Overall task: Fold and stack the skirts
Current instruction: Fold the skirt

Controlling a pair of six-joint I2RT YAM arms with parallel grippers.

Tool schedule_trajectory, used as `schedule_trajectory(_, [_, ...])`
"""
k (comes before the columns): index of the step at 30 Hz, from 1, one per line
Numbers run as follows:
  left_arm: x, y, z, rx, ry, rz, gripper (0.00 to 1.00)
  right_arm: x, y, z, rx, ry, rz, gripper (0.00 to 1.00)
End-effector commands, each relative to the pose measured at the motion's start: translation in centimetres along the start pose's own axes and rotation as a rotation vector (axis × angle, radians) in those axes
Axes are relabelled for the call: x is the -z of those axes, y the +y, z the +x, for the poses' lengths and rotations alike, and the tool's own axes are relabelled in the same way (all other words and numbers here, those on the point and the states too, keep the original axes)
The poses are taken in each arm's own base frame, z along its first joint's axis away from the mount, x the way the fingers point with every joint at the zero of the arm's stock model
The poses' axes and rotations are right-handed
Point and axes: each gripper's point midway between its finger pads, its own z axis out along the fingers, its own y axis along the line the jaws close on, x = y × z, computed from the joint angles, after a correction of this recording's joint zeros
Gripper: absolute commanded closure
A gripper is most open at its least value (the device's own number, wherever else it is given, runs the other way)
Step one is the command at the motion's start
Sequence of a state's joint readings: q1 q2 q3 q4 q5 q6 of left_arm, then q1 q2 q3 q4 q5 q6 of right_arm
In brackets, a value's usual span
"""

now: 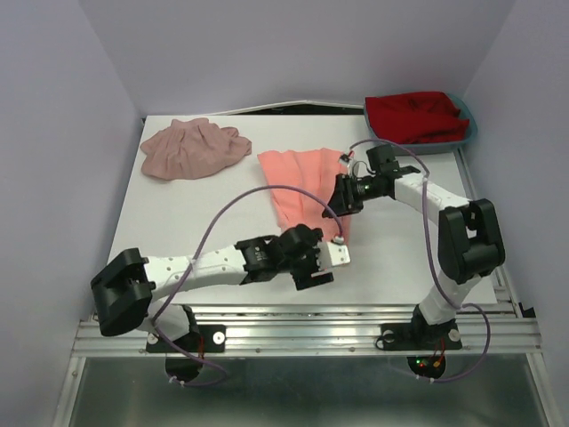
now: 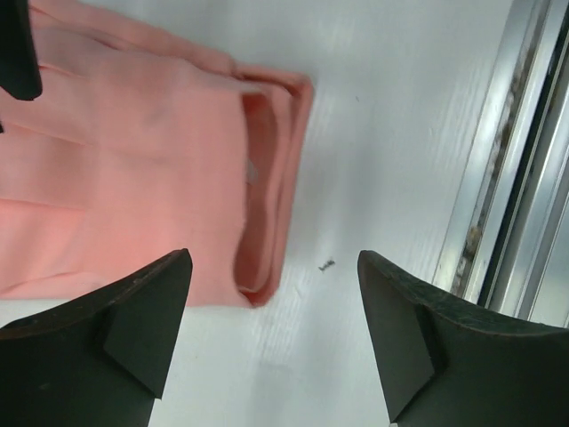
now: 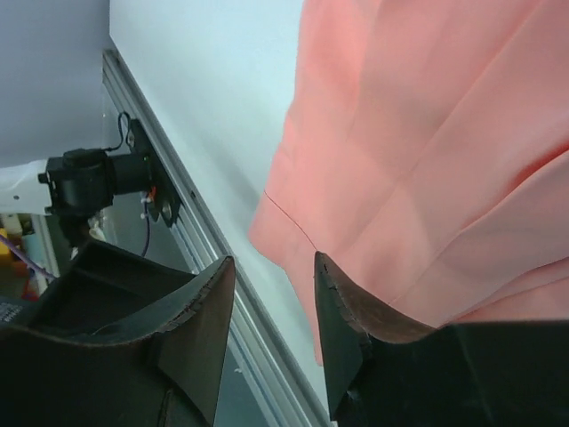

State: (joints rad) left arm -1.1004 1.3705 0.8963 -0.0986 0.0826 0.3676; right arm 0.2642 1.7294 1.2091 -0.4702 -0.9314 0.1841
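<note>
The salmon-coral pleated skirt lies folded flat in the middle of the table, and its waistband end shows in the left wrist view. The mauve-pink skirt lies bunched at the back left. My left gripper hovers over the coral skirt's near end. It is open wide with the coral skirt's end and bare table showing between the fingers. My right gripper is over the skirt's right edge. Its jaws stand apart with nothing between them, and the coral fabric lies beside one finger.
A blue bin holding red cloth stands at the back right corner. An aluminium rail runs along the table's near edge. Lilac walls enclose the white table on three sides.
</note>
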Motion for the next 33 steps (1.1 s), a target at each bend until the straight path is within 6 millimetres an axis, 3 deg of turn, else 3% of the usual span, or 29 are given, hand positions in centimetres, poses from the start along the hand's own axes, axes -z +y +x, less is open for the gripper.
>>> schedule_trajectory(1, [-0.9, 0.6, 2.2, -0.212, 0.117, -0.182, 0.12, -2.4, -1.6, 4.8, -0.077, 0.123, -0.044, 0.55])
schedule_trajectory(3, [-2.0, -0.6, 2.6, -0.246, 0.137, -0.177, 0.12, -3.2, -3.4, 6.6, -0.113, 0.168, -0.026, 0.56])
schedule_trajectory(10, [-4.3, -0.2, 3.0, -0.275, 0.182, -0.291, 0.11, -4.7, -8.5, 11.5, -0.214, 0.299, 0.083, 0.60])
schedule_trajectory(14, [-4.8, -0.3, 3.2, -0.317, 0.186, -0.326, 0.11, -5.0, -9.4, 12.4, -0.245, 0.328, 0.098, 0.60])
schedule_trajectory(19, [-6.7, -1.3, 5.4, -0.349, 0.255, -0.279, 0.14, -5.0, -9.9, 12.7, -0.246, 0.334, 0.122, 0.61])
schedule_trajectory(22, [-7.4, -1.7, 6.8, -0.362, 0.275, -0.258, 0.23, -5.0, -9.9, 12.9, -0.254, 0.345, 0.117, 0.61])
schedule_trajectory(24, [-7.7, -1.6, 7.8, -0.371, 0.286, -0.272, 0.38, -5.0, -10.0, 13.2, -0.262, 0.355, 0.113, 0.61])
schedule_trajectory(28, [-7.6, -1.2, 8.8, -0.371, 0.302, -0.291, 0.52, -5.0, -9.7, 13.3, -0.270, 0.360, 0.102, 0.61])
schedule_trajectory(33, [-7.1, -1.2, 8.4, -0.349, 0.289, -0.290, 0.70, -4.8, -9.1, 12.5, -0.255, 0.344, 0.092, 0.62])
